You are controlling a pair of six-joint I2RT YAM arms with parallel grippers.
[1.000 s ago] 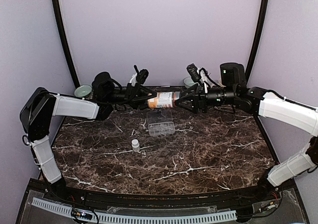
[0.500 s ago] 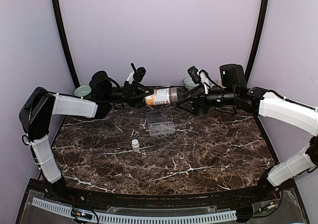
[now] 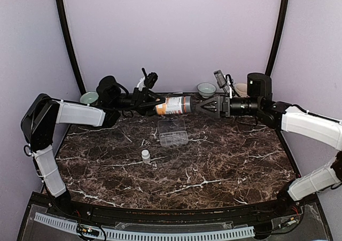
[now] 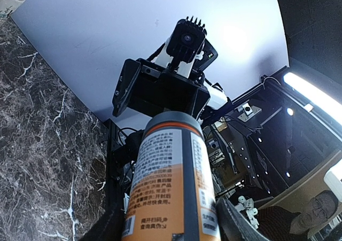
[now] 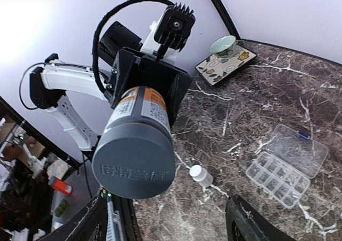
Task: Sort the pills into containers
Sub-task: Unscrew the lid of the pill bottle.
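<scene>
From above, the left pincer clamps the amber bottle level over the far end of the marble surface. Its cap points toward the right pincer, which hangs spread and empty just beside it — apparently lined up to work the cap. The clear organiser lies open on the surface close under the bottle, its containers placed to catch pills. A tiny white bottle stands nearer. The left wrist view shows fingers pressed against the bottle's sides, steadying it. The right wrist view shows the grey cap on, off to the left ahead of parted fingers that touch nothing — whether any compartment holds a pill is too small to tell.
</scene>
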